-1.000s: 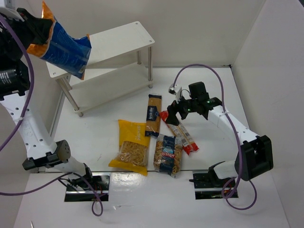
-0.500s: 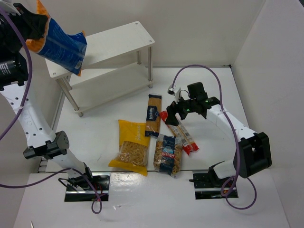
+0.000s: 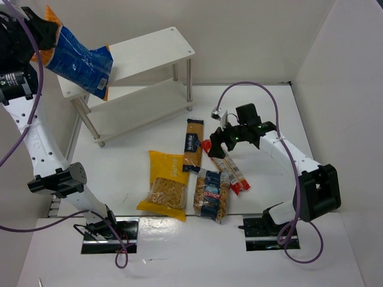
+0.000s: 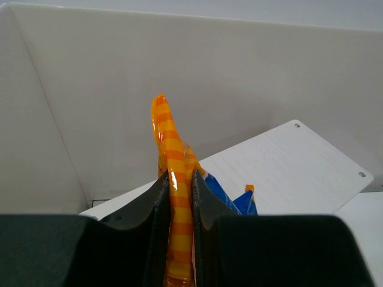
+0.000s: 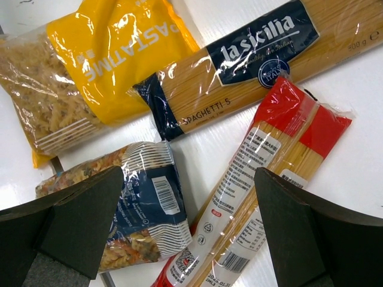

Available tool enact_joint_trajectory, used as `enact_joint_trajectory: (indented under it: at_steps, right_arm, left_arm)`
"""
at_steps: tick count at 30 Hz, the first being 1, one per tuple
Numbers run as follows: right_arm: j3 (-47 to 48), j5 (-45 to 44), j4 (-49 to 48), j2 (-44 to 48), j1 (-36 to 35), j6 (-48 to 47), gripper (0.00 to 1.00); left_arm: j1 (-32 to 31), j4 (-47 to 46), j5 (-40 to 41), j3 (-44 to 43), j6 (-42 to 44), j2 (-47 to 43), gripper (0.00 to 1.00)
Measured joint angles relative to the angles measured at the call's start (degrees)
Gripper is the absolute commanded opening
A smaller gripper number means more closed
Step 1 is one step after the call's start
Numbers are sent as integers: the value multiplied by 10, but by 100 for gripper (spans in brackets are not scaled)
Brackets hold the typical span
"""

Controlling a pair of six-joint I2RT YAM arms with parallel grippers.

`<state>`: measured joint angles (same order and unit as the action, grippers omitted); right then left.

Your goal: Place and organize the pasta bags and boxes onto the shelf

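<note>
Left arm: it rises from its base at the near-left corner of the table (image 3: 119,161), bends at the elbow above the left edge, and reaches up and back toward the far-left corner.

Left tool (image 4: 179,239): clenched on the orange striped end seal of the crinkly blue plastic pasta bag with orange ends (image 3: 81,63). In the wrist view the seal stands upright, pinched between the two black fingers (image 4: 152,221).

The bag slopes down from the tool, its lower orange end over the left end of the top board of the white two-tier shelf with thin silver metal legs (image 3: 155,51). I cannot tell whether it touches the board. The shelf stands by the far edge, left of centre.

Right arm: base at the near-right edge, elbow raised near the right edge, forearm angled in toward the table's centre, wrist camera looking down.

Right tool (image 5: 188,227): released, fingers spread wide, nothing between them. It hovers above the far end of the long red cellophane spaghetti pack (image 3: 226,166).

On the table, centre toward the near edge:
- Long navy-and-tan spaghetti box (image 3: 192,143), just left of the red pack.
- Large yellow bag with a clear window (image 3: 166,182), nearer the near edge.
- Clear bag with a dark blue label (image 3: 212,194), just right of the yellow bag; the red pack's near end lies at its right side.
</note>
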<state>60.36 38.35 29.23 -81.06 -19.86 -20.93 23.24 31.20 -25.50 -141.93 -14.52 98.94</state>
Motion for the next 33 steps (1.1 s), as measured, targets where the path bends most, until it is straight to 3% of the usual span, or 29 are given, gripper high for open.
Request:
enact_joint_trajectory:
  at_steps: [22, 33]
  right_arm:
    - [0, 16, 0, -14, 10, 0, 99]
    - [0, 23, 0, -24, 12, 0, 99]
  left_arm:
    - [-26, -172, 112, 275, 98, 0, 0]
    - [-37, -194, 147, 298, 114, 1, 0]
